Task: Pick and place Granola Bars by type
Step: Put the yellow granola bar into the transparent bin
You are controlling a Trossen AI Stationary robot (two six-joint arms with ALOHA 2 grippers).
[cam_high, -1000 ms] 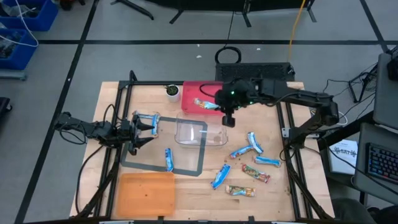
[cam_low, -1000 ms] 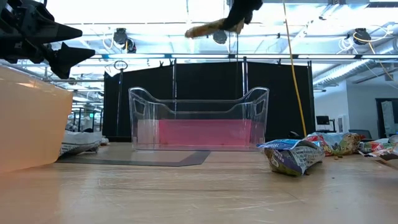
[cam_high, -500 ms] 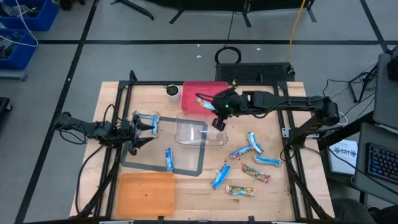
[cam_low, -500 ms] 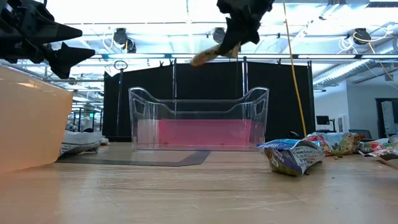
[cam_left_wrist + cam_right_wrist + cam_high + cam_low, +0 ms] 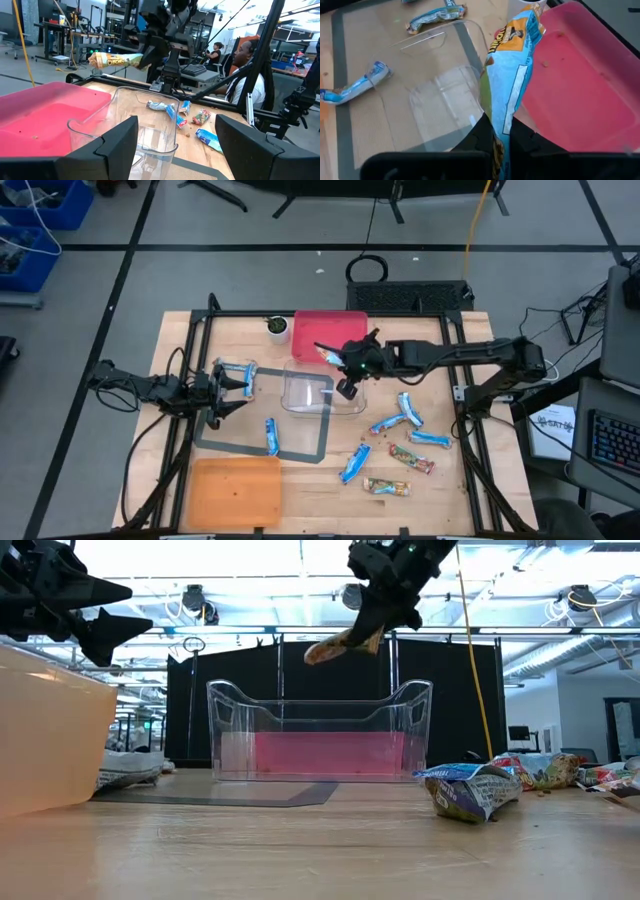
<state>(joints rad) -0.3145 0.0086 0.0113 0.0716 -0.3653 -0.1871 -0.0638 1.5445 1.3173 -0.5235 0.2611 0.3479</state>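
Note:
My right gripper (image 5: pixel 377 622) hangs above the clear bin (image 5: pixel 322 392), shut on a granola bar (image 5: pixel 511 70) in a blue and tan wrapper. Beyond the bin lies the pink tray (image 5: pixel 330 326). Several other bars lie on the table to the right, among them a blue one (image 5: pixel 405 410) and a tan one (image 5: pixel 412 458). Another blue bar (image 5: pixel 271 435) lies on the grey mat (image 5: pixel 300 448). My left gripper (image 5: pixel 228 384) waits open and level at the mat's left corner, next to two blue bars (image 5: pixel 240 372). My right gripper pinches one end of the bar (image 5: pixel 501 122) between its two fingers, which slant down from the table's right side. The rest of the bar sticks out past the fingertips. It is lifted clear, its free end (image 5: pixel 315 653) sloping down above the clear bin's rim.
An orange bin (image 5: pixel 237 490) stands at the near left. A small white cup (image 5: pixel 277 328) sits left of the pink tray. Black frame rails (image 5: pixel 195 340) run along both table sides. A person (image 5: pixel 245 70) sits beyond the table's right side.
My right gripper has sunk toward the clear bin and shifted a little toward the table's left, rolling as it went. The held bar has come down with it, its free end now tipped downward above the bin's rim.

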